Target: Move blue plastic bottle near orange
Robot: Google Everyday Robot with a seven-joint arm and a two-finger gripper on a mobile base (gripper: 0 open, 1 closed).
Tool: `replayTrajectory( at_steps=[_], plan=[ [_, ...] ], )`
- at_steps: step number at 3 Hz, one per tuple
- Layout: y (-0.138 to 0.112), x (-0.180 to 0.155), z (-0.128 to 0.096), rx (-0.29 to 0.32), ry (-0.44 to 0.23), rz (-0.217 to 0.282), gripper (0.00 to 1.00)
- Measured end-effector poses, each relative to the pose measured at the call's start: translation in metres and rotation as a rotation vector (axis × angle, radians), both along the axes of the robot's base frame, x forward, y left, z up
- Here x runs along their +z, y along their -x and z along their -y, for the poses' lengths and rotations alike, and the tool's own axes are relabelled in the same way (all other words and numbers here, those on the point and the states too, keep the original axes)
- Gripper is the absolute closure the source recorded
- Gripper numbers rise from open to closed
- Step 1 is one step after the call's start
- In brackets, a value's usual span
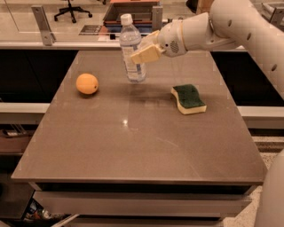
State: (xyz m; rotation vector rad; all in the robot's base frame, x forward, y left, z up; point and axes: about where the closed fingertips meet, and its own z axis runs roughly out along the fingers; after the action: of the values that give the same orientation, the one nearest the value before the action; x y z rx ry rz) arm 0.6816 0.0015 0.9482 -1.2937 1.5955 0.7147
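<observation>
Bluish clear plastic marks the blue plastic bottle (pixel 129 42), which is held upright with its white cap on top. Reading the tabletop (pixel 142 146) as a clock with twelve at its far edge, the bottle is at about twelve, a little left of centre. The tool (pixel 141 54) is closed around the bottle's middle, one cream finger lying across the front of the label, and the white arm (pixel 213 26) reaches in from two o'clock. The bottle's base hangs just above the surface.

The orange (pixel 87 83) lies at about ten o'clock, near the bottle but apart from it. We judge the carry to be under way and close to done. The next move calls for a short travel toward eight o'clock from the bottle, stopping just beside the fruit without nudging it. After that comes a level set-down and a clean release, since so tall a bottle would tip easily.

A green-and-yellow sponge (pixel 188 98) sits at two o'clock, well clear of that path. The tabletop is smooth brown with a soft sheen. Beyond it are a pale floor, a metal post (pixel 42 24) and an office chair (pixel 71 9) at eleven o'clock.
</observation>
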Motion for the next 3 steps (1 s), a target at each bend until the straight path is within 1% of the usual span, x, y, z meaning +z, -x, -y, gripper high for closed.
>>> replayTrajectory(
  at_steps=[1,2,3],
  plan=[
    [-0.007,-0.017,-0.017,0.021,-0.040,-0.007,1.00],
    [-0.001,-0.028,-0.033,0.069,-0.085,-0.021,1.00],
    [0.018,-0.038,-0.060,0.119,-0.101,-0.036,1.00]
  ],
)
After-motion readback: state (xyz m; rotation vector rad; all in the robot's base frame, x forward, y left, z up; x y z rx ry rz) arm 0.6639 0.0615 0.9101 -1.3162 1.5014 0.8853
